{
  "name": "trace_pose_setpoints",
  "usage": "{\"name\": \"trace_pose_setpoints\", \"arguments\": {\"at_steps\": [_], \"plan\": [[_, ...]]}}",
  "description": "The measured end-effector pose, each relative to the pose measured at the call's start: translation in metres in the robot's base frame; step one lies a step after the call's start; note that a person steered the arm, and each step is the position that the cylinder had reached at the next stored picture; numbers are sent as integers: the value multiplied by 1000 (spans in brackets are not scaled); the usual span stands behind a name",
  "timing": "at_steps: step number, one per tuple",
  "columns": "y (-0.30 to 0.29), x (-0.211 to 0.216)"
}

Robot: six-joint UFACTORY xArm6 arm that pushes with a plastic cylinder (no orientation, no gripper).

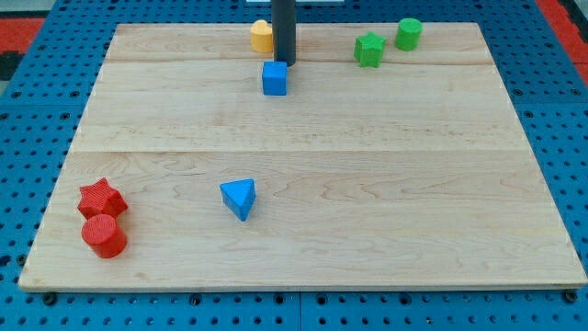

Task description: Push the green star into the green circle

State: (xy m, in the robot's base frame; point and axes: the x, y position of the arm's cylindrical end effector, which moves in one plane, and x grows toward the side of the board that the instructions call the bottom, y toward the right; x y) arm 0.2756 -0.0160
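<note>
The green star (369,49) lies near the view's top right on the wooden board (303,248). The green circle (409,33), a short cylinder, stands just up and right of the star with a small gap between them. My tip (285,62) is at the view's top centre, well to the left of the green star. It sits just above the blue cube (274,78) and just right of the yellow block (263,36).
A blue triangle (239,198) lies in the lower middle. A red star (101,199) and a red cylinder (104,235) sit together at the view's lower left. A blue pegboard surface surrounds the board.
</note>
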Motion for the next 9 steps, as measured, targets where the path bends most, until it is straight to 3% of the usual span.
{"name": "trace_pose_setpoints", "arguments": {"at_steps": [9], "plan": [[68, -25]]}}
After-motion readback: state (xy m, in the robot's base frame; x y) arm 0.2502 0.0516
